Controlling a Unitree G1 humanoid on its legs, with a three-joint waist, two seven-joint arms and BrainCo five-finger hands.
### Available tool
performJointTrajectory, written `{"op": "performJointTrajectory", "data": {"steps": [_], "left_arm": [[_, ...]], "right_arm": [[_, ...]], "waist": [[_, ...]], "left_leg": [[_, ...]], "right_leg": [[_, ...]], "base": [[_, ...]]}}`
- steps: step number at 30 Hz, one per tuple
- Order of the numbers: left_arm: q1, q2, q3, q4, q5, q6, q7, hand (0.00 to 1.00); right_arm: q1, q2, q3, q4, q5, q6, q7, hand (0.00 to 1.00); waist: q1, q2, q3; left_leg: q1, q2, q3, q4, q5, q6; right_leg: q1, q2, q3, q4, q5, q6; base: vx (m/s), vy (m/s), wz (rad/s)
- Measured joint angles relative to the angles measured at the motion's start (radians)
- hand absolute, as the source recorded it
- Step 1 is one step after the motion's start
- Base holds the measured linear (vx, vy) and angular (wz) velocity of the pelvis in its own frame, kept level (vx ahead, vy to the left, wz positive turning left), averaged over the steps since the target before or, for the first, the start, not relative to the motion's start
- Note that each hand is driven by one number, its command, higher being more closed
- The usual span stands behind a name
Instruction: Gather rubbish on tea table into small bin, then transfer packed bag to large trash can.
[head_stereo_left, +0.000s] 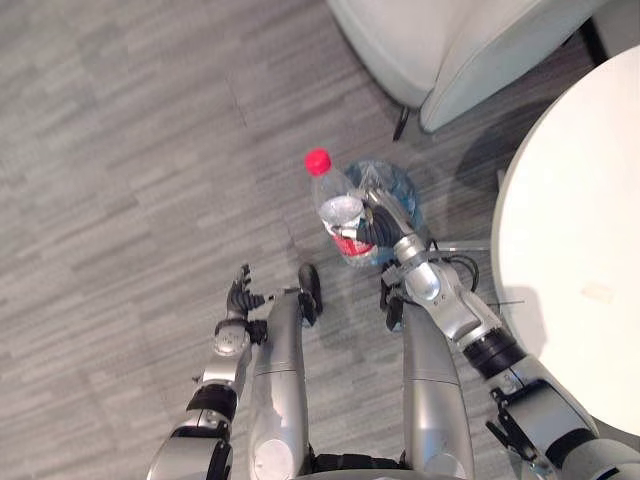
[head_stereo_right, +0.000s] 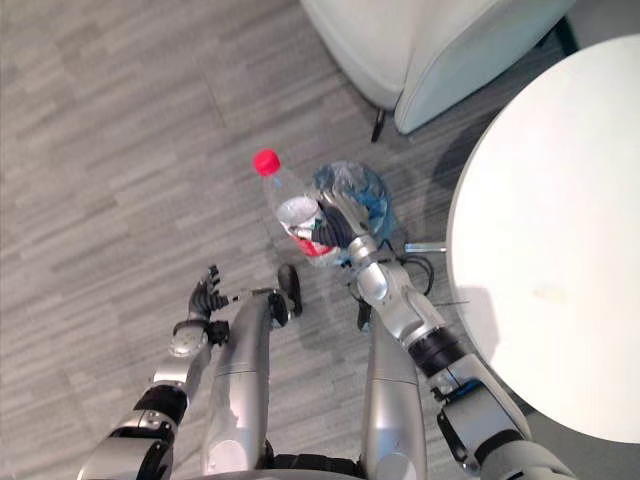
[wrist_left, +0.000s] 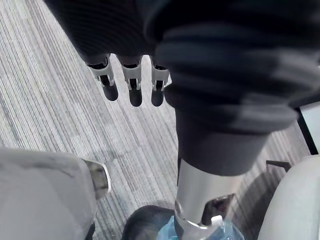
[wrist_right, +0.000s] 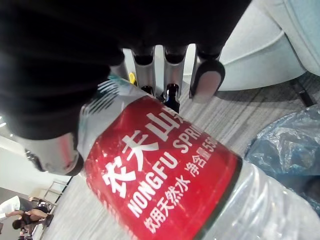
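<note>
One plastic bottle (head_stereo_left: 335, 200). One bin (head_stereo_left: 397, 186). One round white counter (head_stereo_left: 570, 200), carrying perhaps one small scrap (head_stereo_left: 598, 292), though it is too faint to be sure. One pale armchair (head_stereo_left: 450, 50).

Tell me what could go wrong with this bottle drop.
1. The right hand grips the water bottle at its label, and the red-capped end sticks out past the blue-bagged small bin. If released now, it may land on the floor.
2. The long bottle could catch the bin's rim and tip it. The open left hand looks too far away to steady it.
</note>
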Motion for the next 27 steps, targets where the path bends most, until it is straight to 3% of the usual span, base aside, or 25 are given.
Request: {"op": "performJointTrajectory", "data": {"steps": [6,16,17,27], "left_arm": [[-0.048,-0.007,0.042,-0.072,-0.023,-0.011,0.017,0.00],[-0.048,0.012,0.039,-0.129,-0.053,-0.044,0.015,0.00],[-0.048,0.012,0.037,-0.130,-0.053,-0.044,0.015,0.00],[-0.048,0.015,0.023,-0.134,-0.052,-0.043,0.016,0.00]], "right_arm": [[-0.097,-0.005,-0.069,0.149,-0.001,0.045,-0.039,1.00],[-0.209,-0.025,-0.140,0.277,0.043,0.065,-0.074,1.00],[-0.214,-0.026,-0.146,0.291,0.048,0.067,-0.078,0.00],[-0.228,-0.018,-0.155,0.309,0.052,0.066,-0.097,0.00]], "waist": [[0.025,-0.004,0.017],[0.035,-0.004,0.017],[0.039,-0.004,0.017],[0.041,-0.005,0.016]], "left_leg": [[-0.187,0.004,-0.028,0.081,0.001,-0.001],[-0.274,0.014,-0.027,0.096,0.004,-0.005],[-0.274,0.015,-0.029,0.095,0.004,-0.006],[-0.271,0.015,-0.031,0.102,0.022,-0.010]], "right_leg": [[-0.175,-0.023,-0.030,0.099,-0.013,-0.018],[-0.263,-0.033,-0.043,0.127,-0.018,-0.023],[-0.264,-0.033,-0.046,0.127,-0.020,-0.026],[-0.264,-0.049,-0.057,0.169,-0.068,-0.028]], "base": [[-0.08,-0.028,0.14],[-0.03,0.003,0.03],[0.00,0.000,0.00],[0.02,0.003,0.07]]}}
